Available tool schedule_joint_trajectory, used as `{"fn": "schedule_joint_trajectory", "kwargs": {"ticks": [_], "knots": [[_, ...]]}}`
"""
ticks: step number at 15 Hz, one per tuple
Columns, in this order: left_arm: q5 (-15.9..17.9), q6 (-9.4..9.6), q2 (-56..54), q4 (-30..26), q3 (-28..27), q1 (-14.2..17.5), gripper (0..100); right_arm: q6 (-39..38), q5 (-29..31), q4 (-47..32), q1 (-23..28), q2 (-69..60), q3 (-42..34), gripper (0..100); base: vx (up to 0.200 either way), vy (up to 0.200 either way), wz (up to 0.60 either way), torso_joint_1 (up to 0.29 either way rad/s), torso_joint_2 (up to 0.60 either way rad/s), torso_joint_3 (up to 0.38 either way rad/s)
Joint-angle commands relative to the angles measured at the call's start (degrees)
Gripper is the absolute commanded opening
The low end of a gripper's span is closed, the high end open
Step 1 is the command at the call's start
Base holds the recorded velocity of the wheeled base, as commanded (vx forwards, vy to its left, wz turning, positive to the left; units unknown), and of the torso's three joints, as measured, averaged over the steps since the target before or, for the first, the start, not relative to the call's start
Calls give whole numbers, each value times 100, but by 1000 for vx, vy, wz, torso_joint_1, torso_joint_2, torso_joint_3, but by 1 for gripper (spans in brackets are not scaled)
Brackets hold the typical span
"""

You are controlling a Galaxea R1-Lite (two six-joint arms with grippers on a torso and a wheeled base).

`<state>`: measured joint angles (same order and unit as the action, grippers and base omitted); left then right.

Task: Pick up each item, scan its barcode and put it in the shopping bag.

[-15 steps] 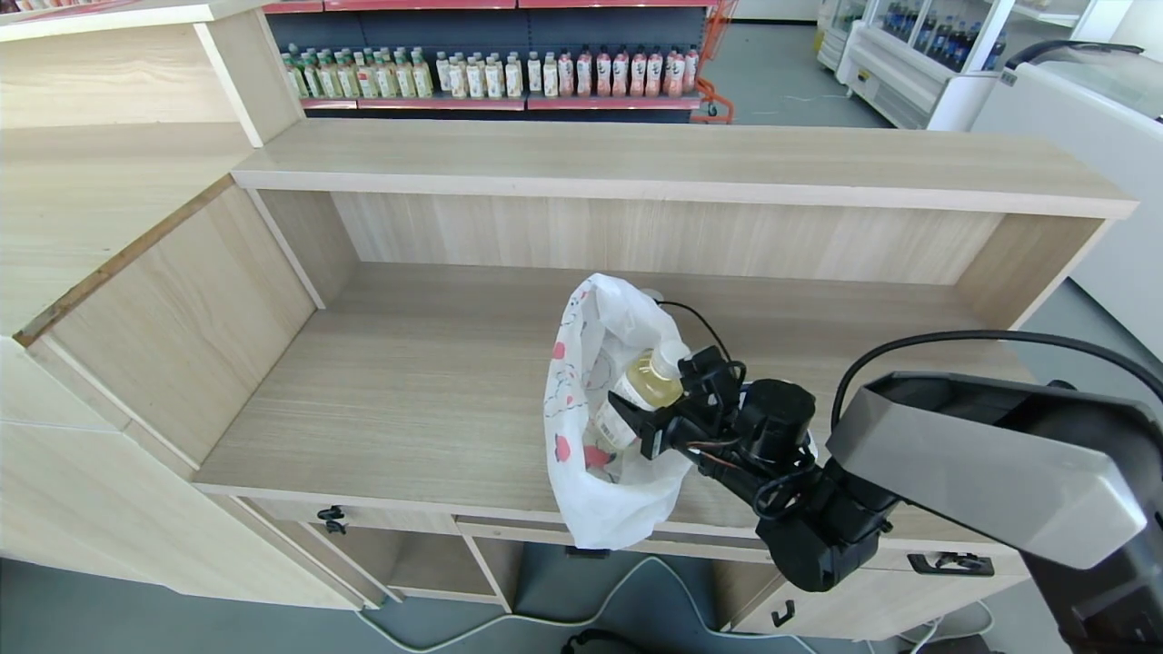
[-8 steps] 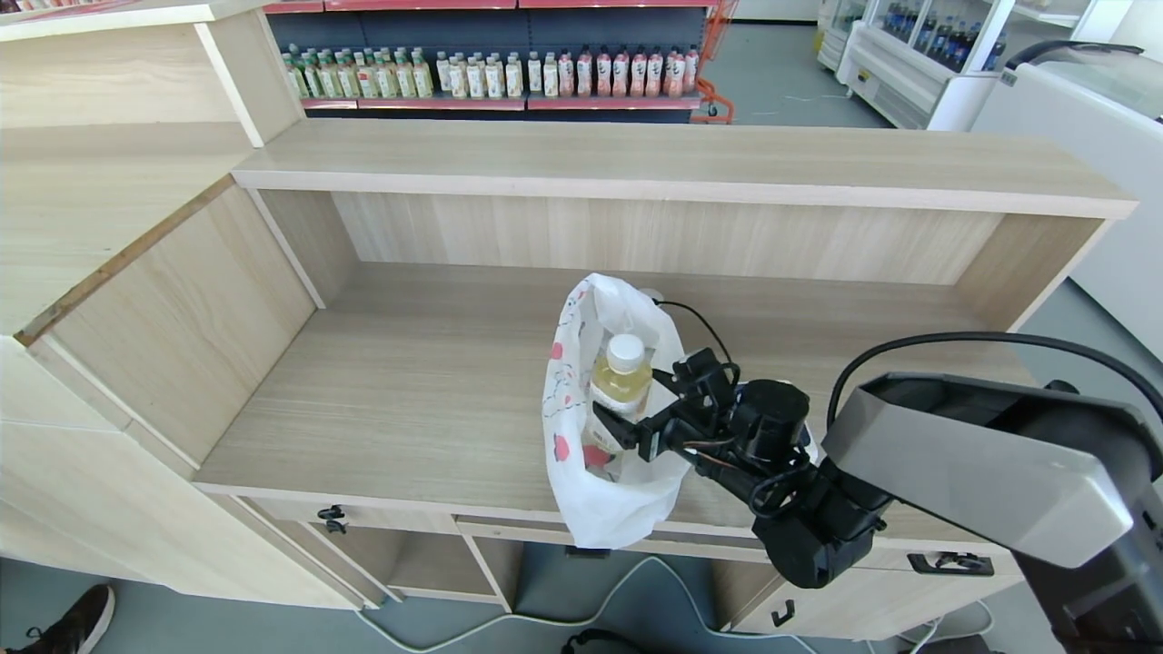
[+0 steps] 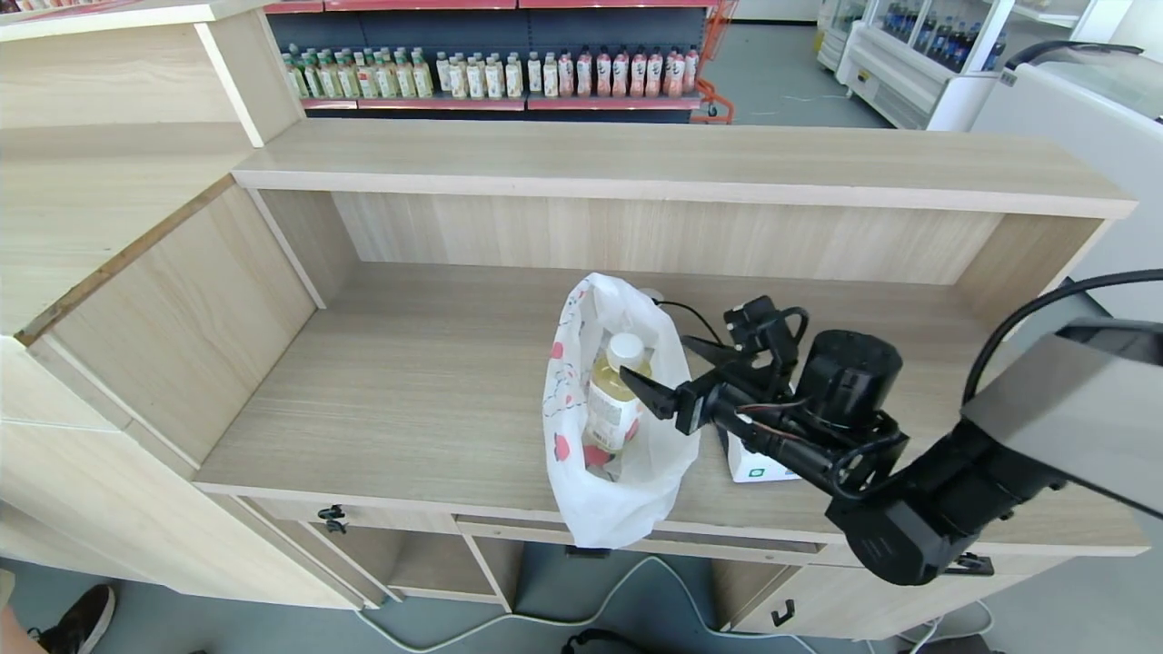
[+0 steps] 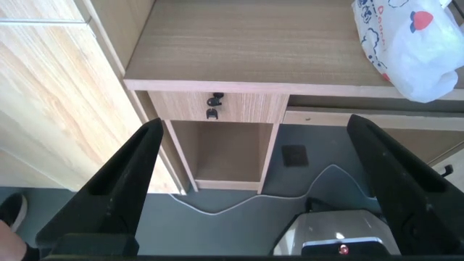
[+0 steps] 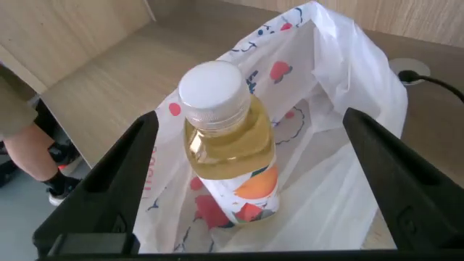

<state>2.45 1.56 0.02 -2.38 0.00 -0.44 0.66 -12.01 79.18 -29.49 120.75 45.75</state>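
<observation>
Hovering just beside the shopping bag (image 3: 581, 509) with right gripper (image 3: 659, 361) spread wide, clear of the upright bottle (image 3: 616, 400) inside; holding left gripper (image 4: 255, 127) likewise spread, empty, before the counter (image 4: 217, 43).

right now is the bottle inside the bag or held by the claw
Inside: the bottle stands upright in the shopping bag, the right claw open and not gripping it.

a stocked shelf (image 3: 436, 104) stands behind the wooden counter (image 3: 409, 381).

Wood counter (image 3: 409, 391) w/ shopping bag (image 3: 609, 500), white box (image 3: 756, 466) beside
</observation>
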Motion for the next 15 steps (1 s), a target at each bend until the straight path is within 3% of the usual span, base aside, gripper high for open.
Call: {"fn": "schedule_joint_trajectory", "kwargs": {"ticks": [1, 3, 6, 8, 10, 11, 15], "knots": [[1, 2, -2, 0, 0, 0, 100, 664, 23, -948, 172, -2082, -1350, 100, 0, 0, 0, 0, 0, 0], [1, 2, -2, 0, 0, 0, 100, 1050, 41, -1361, 602, -3242, -2149, 100, 0, 0, 0, 0, 0, 0], [1, 2, -2, 0, 0, 0, 100, 1173, 603, -1836, 1323, -4367, -2510, 100, 0, 0, 0, 0, 0, 0], [1, 2, -2, 0, 0, 0, 100, 1428, 1051, -3260, 2334, -5501, -2483, 100, 0, 0, 0, 0, 0, 0], [1, 2, -2, 0, 0, 0, 100, 1507, 1333, -5158, 3617, -6388, -2395, 100, 0, 0, 0, 0, 0, 0], [1, 2, -2, 0, 0, 0, 100, 1507, 1359, -5747, 3977, -6652, -2422, 100, 0, 0, 0, 0, 0, 0], [1, 2, -2, 0, 0, 0, 100, 1507, 1368, -6151, 4100, -6863, -2685, 100, 0, 0, 0, 0, 0, 0]]}}
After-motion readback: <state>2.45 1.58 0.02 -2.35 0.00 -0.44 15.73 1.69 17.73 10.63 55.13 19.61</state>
